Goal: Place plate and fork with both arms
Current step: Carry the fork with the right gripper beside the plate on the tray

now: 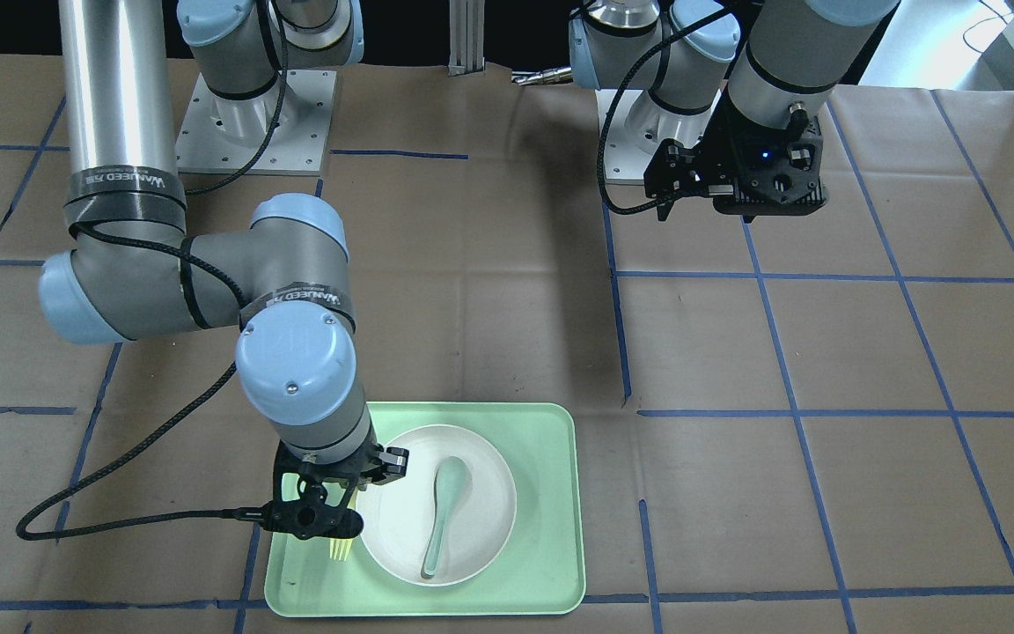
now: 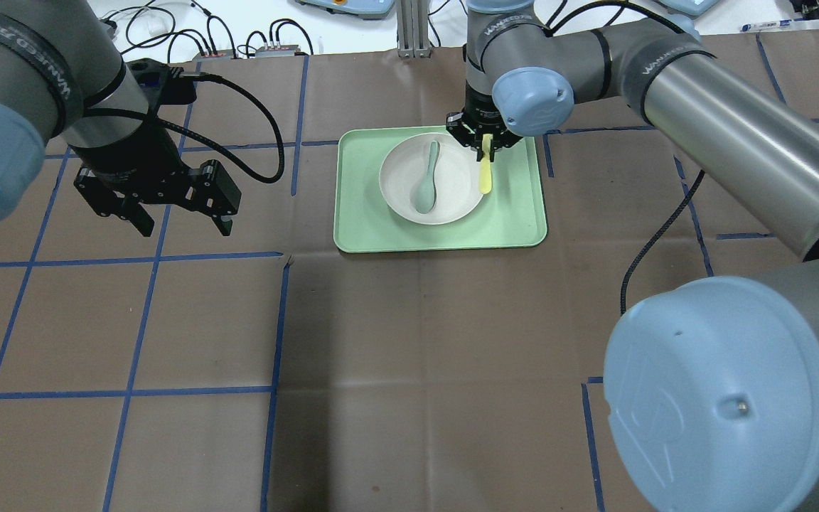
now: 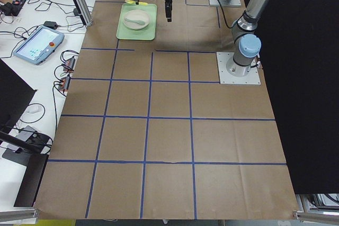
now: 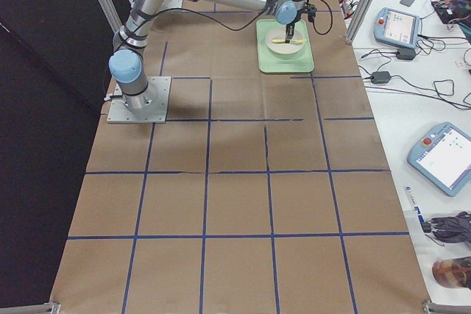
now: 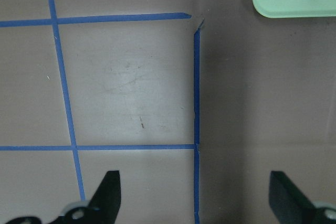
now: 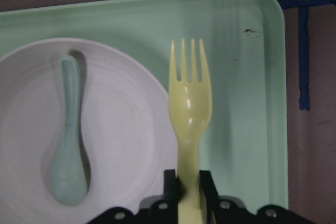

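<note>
Furthest left in the overhead view, the left gripper hangs above the table, well to the left of the tray. Its fingers stand wide apart with nothing between them. Its wrist camera sees only brown paper, blue tape and one rounded corner of the tray at the top right.

The tray is pale green and rectangular and lies flat on the table. The plate sits inside it, a little left of the tray's middle, with bare green showing all round. A grey-green spoon lies in the plate, its bowl toward the tray's near edge (the robot's side) and its handle toward the far edge.

Further right, the fork is over the right-hand part of the tray, inside its right edge. Its middle is clamped between the fingers of the right gripper, and the tines point away from them. Whether the tines touch the tray floor cannot be told from any view. The right gripper itself is above the tray toward its far edge, and its arm reaches in from the right.
</note>
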Motion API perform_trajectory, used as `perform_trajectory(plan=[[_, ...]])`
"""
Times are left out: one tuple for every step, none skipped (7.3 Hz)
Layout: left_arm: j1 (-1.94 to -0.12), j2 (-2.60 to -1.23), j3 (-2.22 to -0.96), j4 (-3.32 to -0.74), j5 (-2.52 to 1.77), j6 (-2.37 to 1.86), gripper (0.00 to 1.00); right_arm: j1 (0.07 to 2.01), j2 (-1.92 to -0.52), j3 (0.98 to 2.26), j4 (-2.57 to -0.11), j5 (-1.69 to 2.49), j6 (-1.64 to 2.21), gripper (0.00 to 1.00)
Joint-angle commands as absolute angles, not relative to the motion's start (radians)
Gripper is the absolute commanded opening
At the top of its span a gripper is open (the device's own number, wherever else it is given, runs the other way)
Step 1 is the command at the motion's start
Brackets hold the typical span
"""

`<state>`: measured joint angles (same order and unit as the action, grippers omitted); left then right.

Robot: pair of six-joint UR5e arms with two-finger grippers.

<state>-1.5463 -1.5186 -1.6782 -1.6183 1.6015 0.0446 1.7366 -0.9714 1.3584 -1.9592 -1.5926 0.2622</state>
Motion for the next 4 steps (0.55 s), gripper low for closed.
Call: perform_trajectory(plan=[[-1.546, -1.519, -1.678, -1.618, 1.601, 0.044, 1.00, 1.686, -0.956, 1.413, -2.046, -1.594, 0.204, 0.03], [-1.546, -1.520, -1.678, -1.618, 1.601, 0.044, 1.00, 1.686, -0.922, 1.410, -2.063, -1.594, 0.190, 0.03], [-1.548, -1.522, -1.678, -1.618, 1.601, 0.044, 1.00, 1.687, -0.885, 1.410, -2.109, -1.615, 0.189, 0.03], [-1.548, -1.520, -1.678, -1.618, 1.601, 0.044, 1.00, 1.687, -0.858, 1.402, -2.134, -1.626, 0.190, 0.03]])
